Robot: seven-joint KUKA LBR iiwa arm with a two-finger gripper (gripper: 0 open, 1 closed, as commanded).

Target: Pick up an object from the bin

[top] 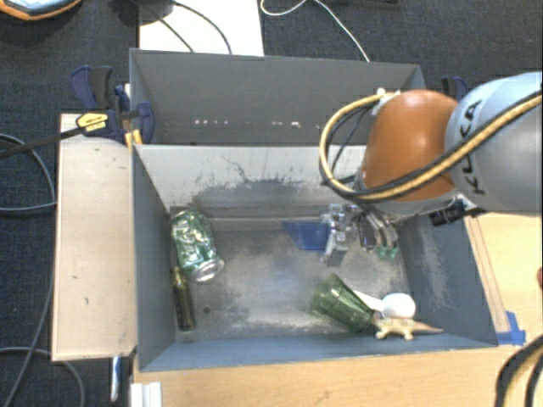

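My gripper (361, 246) hangs low over the back right part of the bin floor, under the orange wrist cover. Its fingers stand apart, open, with nothing visible between them. A flat blue thing (305, 234) lies just left of the left finger (337, 242), partly hidden by it. In front of the gripper a dark green cup (339, 305) lies on its side. A white spoon (399, 304) and a cream toy animal (407, 329) rest beside the cup, near the front right wall.
A crushed green can (195, 244) lies at the left side of the bin. A dark olive tube (182, 299) lies along the left wall below it. The arm and its looped cables cover the bin's back right corner.
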